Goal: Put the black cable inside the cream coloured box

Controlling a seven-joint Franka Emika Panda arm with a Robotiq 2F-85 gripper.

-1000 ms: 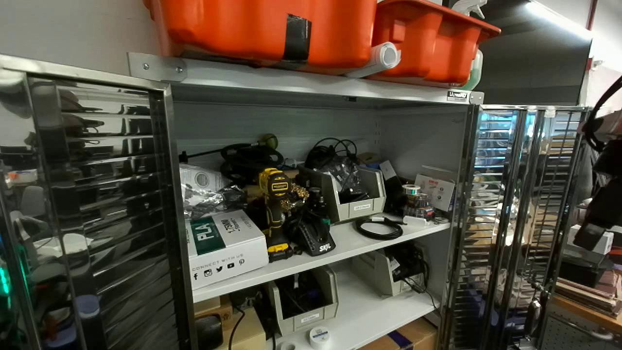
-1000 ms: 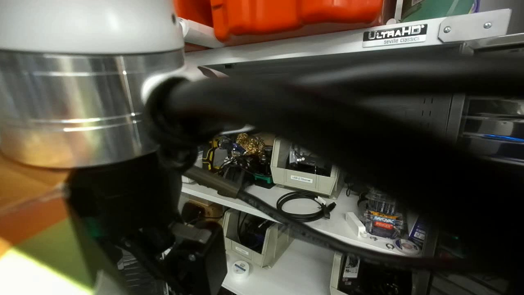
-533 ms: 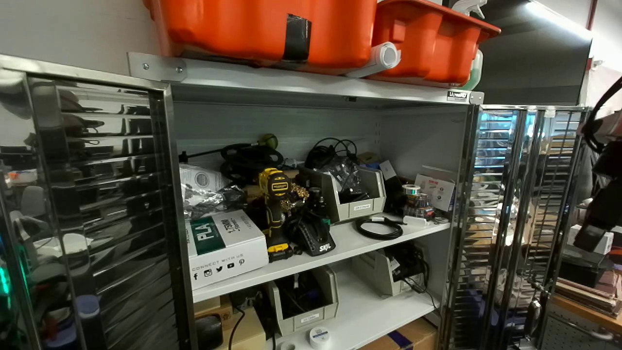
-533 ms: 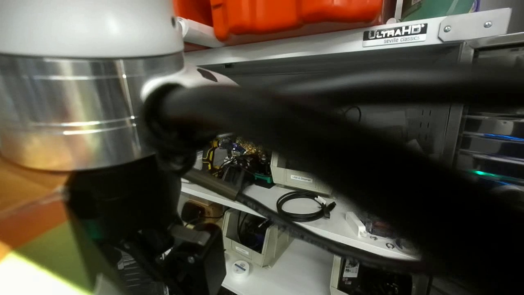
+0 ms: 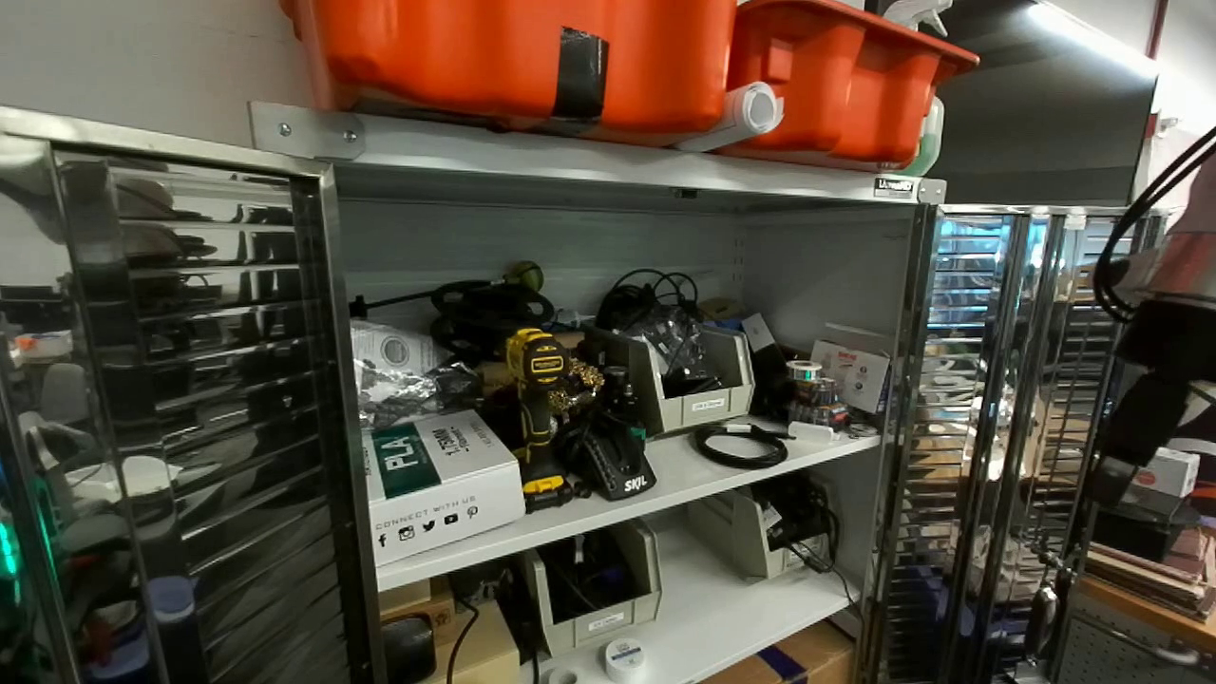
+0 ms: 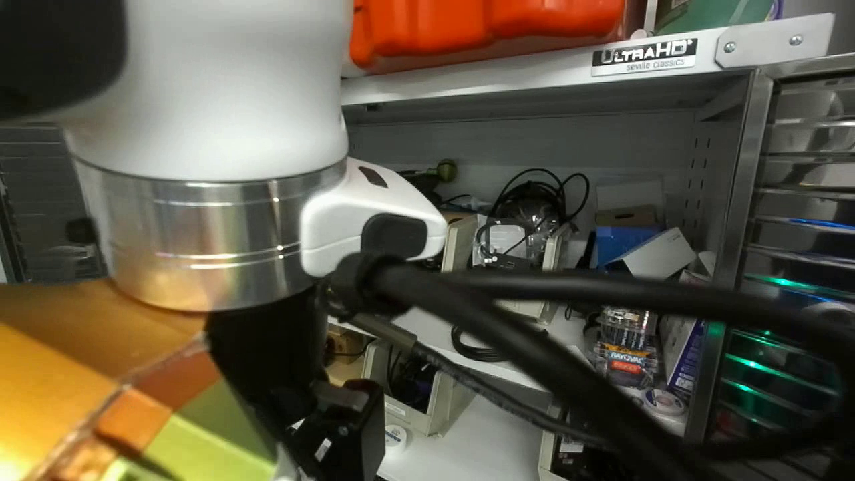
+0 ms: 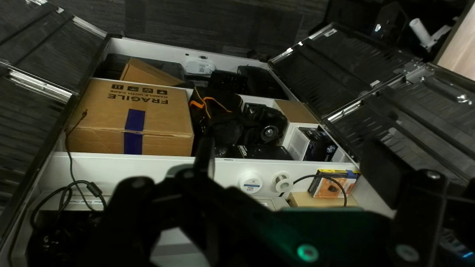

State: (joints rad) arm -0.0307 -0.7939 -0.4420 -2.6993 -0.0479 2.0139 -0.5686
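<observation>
Coiled black cable [image 5: 750, 463] lying flat on the cabinet shelf, just in front of the upper cream bin [image 5: 684, 413] and outside it; the ring's long axis runs side to side in an exterior view, its loose end pointing to the bin's right, toward a small white block [image 5: 810, 432]. Counted: one cable; three cream bins, the upper one and two lower cream bins [image 5: 575, 635] [image 5: 746, 537] on the shelf [image 5: 703, 598] beneath it; two orange totes [image 5: 446, 66] [image 5: 845, 85] above it; and, to its left, one yellow-and-black drill [image 5: 539, 366], one SKIL charger [image 5: 608, 465] and one PLA box [image 5: 451, 489]. End effector [image 7: 293, 159]: fingers [image 7: 384, 172] spread wide apart in the wrist view, white shelving [image 7: 233, 168] showing through the gap; in an exterior view it hangs before the polished steel door [image 5: 993, 380], well right of the bin and apart from the cable
</observation>
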